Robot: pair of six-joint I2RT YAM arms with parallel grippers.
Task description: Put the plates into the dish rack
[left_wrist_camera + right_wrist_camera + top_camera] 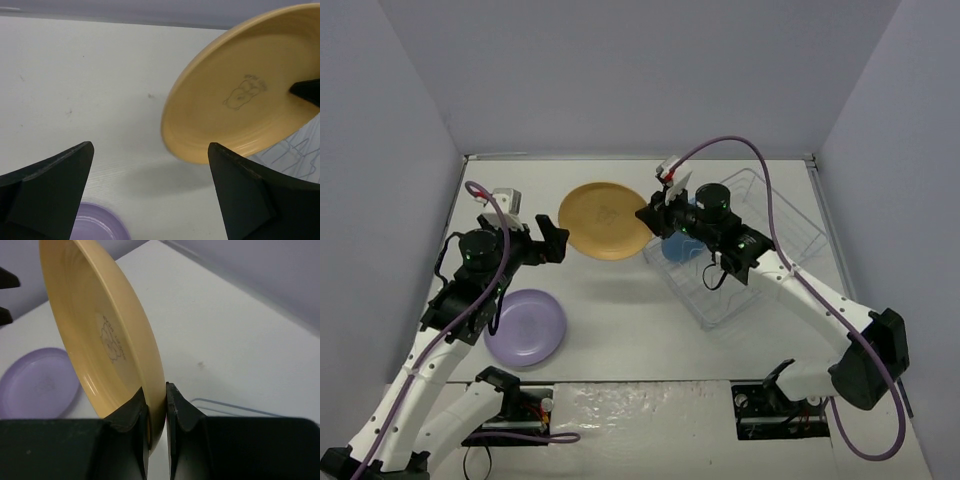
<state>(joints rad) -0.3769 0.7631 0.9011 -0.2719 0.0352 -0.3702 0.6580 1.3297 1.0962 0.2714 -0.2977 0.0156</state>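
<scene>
Right gripper [156, 395] pinches the yellow plate [605, 220]; left gripper [558, 243], at its nine o'clock, gapes empty. Purple plate [525, 327] lies on white table [620, 310], grey walls [620, 70] around.

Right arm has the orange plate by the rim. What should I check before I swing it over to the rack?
1. Right claw shut on the orange plate: ok, both fingers pinch its rim.
2. Left claw open, nothing between its fingers: ok.
3. Left claw clear of the plate's edge: cannot tell, the two sit close together in the top view.
4. Free slot in the dish rack: cannot tell, the right arm covers the dividers around the blue plate.
5. Purple plate out of the way: ok, flat on the table by the left arm.
</scene>
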